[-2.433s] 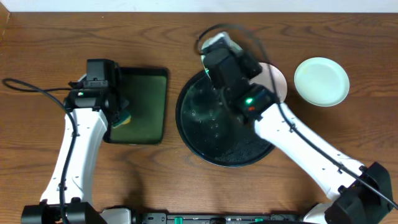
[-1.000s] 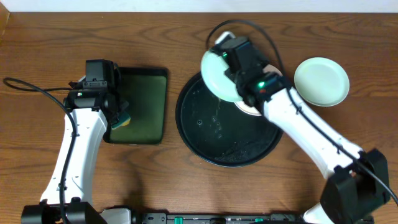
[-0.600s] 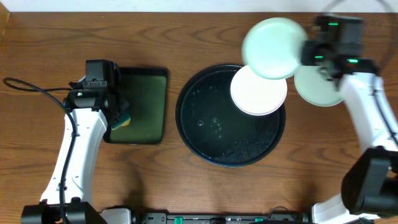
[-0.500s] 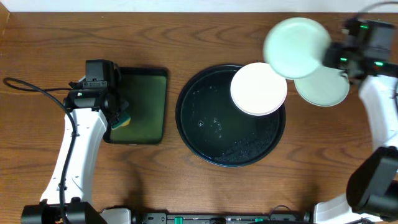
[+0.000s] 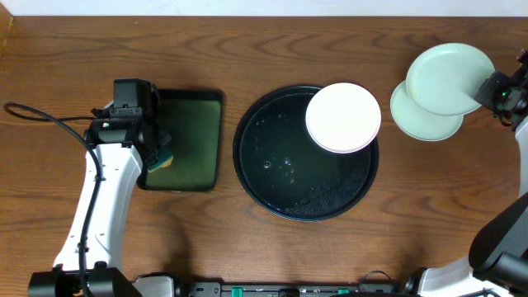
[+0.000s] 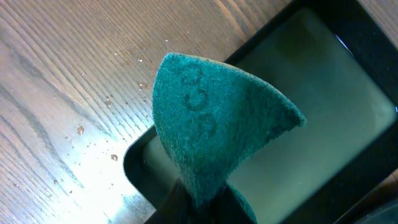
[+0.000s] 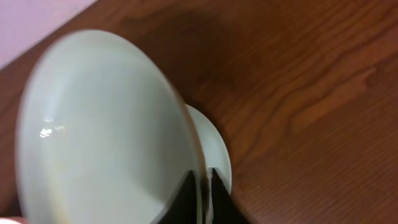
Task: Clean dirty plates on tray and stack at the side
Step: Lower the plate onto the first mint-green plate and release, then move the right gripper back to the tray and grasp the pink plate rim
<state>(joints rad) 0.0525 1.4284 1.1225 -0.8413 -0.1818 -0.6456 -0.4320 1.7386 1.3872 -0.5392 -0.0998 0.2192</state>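
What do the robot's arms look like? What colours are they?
Both arms are smooth white tubes with chunky black joints. The left arm has a thin black cable looping off its black wrist block. The right arm shows a tiny green light near its wrist. The right gripper has thin, pointed black fingers.

We see a plain white plate [image 5: 343, 117] on a black round tray [image 5: 280, 177] speckled with wet glints. The upper plate [image 5: 450, 78] and lower plate [image 5: 417, 124] are pale mint-green, unpatterned. The rectangular tray [image 5: 196, 136] is dark green, the sponge [image 6: 211, 124] teal, the table [image 5: 247, 49] brown wood-grain.
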